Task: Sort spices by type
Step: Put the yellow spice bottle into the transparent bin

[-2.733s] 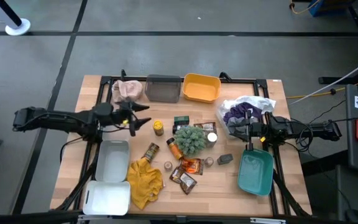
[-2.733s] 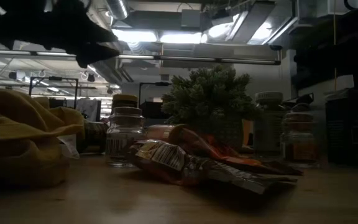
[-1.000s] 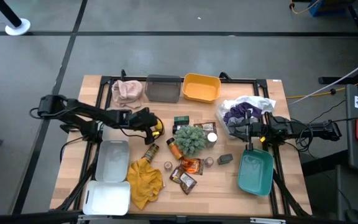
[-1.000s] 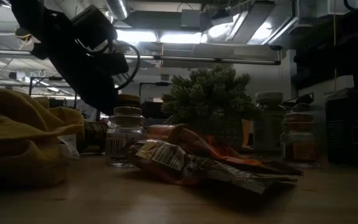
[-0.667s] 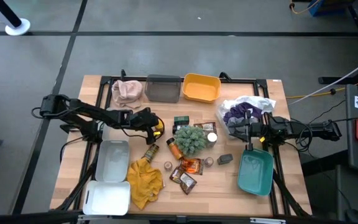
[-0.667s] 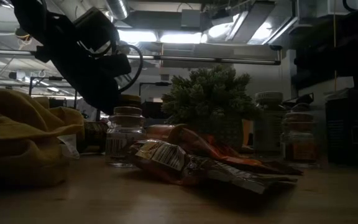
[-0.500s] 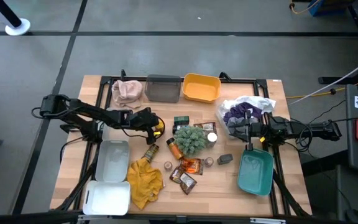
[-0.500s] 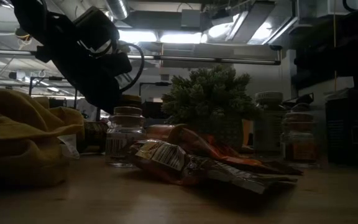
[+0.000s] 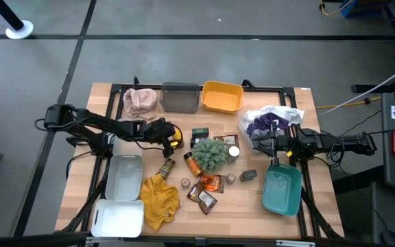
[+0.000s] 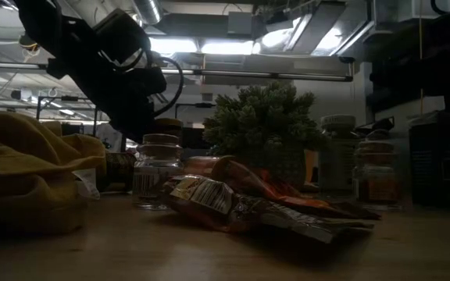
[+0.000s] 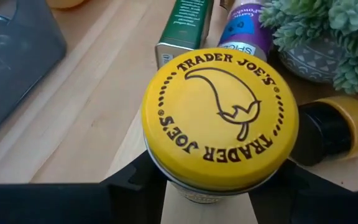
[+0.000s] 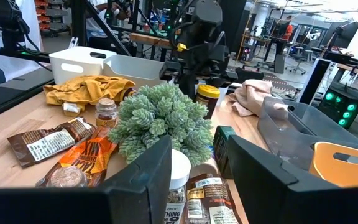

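Looking at our left gripper, its fingers are part-open either side of the yellow-lidded jar just below the lid, and we can't tell if they're touching it; the jar stands on the surface at about 9 o'clock from the green plant ball. We'd guess it's rigid, smooth glass, fairly light and slippery, so grip the body low, not the lid. Our right gripper waits at the 3 o'clock side, fingers part-open, holding nothing.
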`<state>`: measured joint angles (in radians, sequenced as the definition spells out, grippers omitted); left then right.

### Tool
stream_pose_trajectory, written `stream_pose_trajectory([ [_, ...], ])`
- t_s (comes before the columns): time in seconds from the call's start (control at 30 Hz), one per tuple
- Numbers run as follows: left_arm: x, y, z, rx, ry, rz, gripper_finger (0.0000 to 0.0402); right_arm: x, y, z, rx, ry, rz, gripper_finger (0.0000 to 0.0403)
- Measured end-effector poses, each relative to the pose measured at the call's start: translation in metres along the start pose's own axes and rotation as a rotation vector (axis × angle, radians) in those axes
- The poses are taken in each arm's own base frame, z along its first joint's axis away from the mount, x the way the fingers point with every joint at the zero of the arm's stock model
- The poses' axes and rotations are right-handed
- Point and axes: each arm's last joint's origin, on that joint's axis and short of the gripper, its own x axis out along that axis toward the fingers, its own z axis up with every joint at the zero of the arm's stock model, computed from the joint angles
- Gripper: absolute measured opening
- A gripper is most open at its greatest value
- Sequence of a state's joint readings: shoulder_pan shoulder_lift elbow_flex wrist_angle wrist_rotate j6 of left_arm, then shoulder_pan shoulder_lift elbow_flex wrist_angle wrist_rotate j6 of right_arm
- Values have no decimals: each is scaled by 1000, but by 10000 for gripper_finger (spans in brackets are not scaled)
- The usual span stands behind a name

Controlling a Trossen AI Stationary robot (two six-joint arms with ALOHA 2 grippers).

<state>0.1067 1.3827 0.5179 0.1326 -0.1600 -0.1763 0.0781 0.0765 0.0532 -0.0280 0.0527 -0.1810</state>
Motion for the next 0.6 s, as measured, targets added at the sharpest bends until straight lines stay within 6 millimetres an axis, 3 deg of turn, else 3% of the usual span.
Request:
stream_pose_trajectory([
  [0.43, -1, 15, 26, -34, -87, 43, 165, 0, 0, 0, 0, -1, 0, 159],
  [0.6, -14, 22, 42, 7, -34, 74, 163, 0, 0, 0, 0, -1, 0, 159],
])
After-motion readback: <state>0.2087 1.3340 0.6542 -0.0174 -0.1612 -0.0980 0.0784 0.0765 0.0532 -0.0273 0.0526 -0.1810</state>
